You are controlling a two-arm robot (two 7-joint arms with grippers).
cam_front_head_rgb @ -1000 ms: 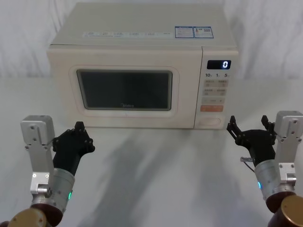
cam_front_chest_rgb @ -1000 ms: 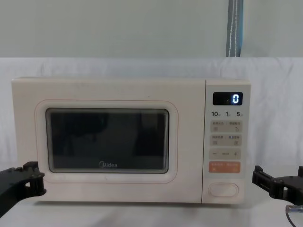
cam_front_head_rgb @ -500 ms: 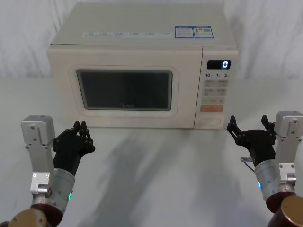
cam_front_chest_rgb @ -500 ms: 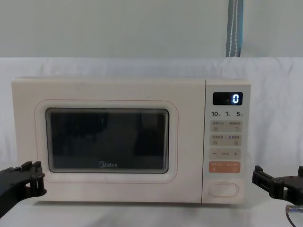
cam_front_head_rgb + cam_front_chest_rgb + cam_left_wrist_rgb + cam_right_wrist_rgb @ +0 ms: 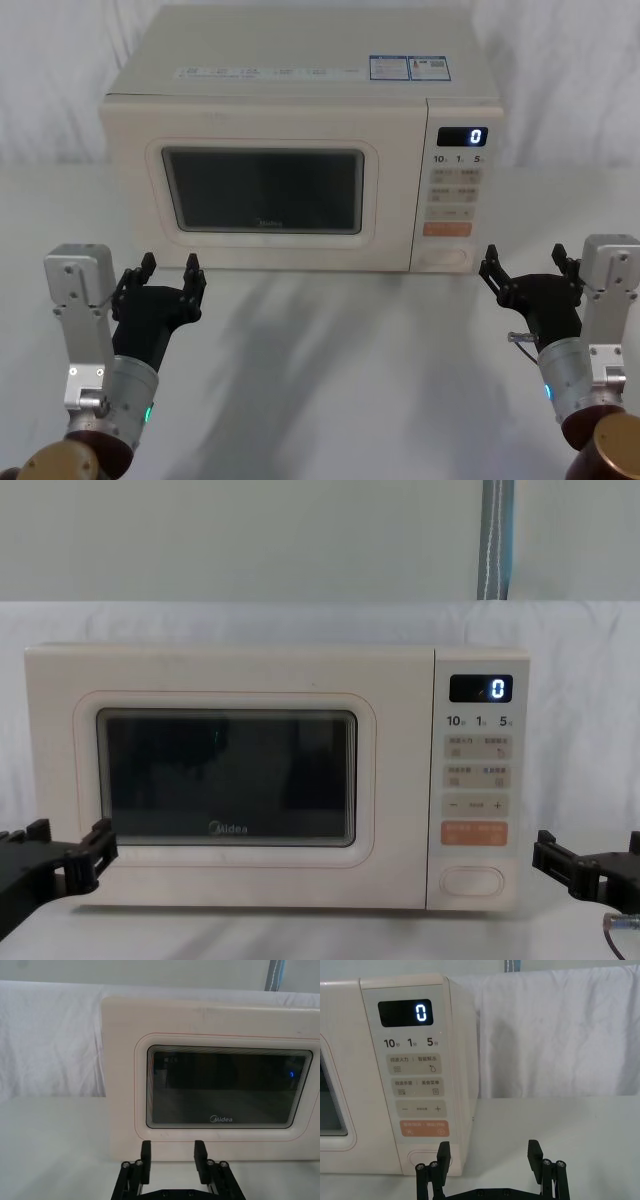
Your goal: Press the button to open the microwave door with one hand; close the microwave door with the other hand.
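**One microwave, two released hands in front of it**

One cream microwave point(image 5: 300, 140) stands on the white-draped table point(image 5: 340, 380), ahead of both hands. Its one microwave door point(image 5: 230, 775) is shut flush with the body, and its dark window carries the logo "Midea" low in the middle. The door faces the left hand point(image 5: 167, 272), which hovers just off the table near the door's lower left corner, apart from it; its two fingers point(image 5: 145, 1155) stand spread with nothing between them.

The right hand point(image 5: 530, 270) hovers beyond the microwave's right edge, level with the bottom of the control panel point(image 5: 478, 780) and not touching it. Its two fingers point(image 5: 534, 1152) are spread wide and hold nothing.

The one button point(image 5: 473, 880), a wide cream pill shape, sits at the very bottom of the panel, just ahead and inward of the right hand. Above it lies one orange key point(image 5: 424, 1128) with small writing too fine to read. Higher up come one minus-plus bar, four small beige keys in two rows, and three time labels reading "10", "1" and "5". The one black display point(image 5: 405, 1013) shows a lit "0".

On the microwave's top are two stickers point(image 5: 410, 68) near the right front and a row of small printed labels, none legible.
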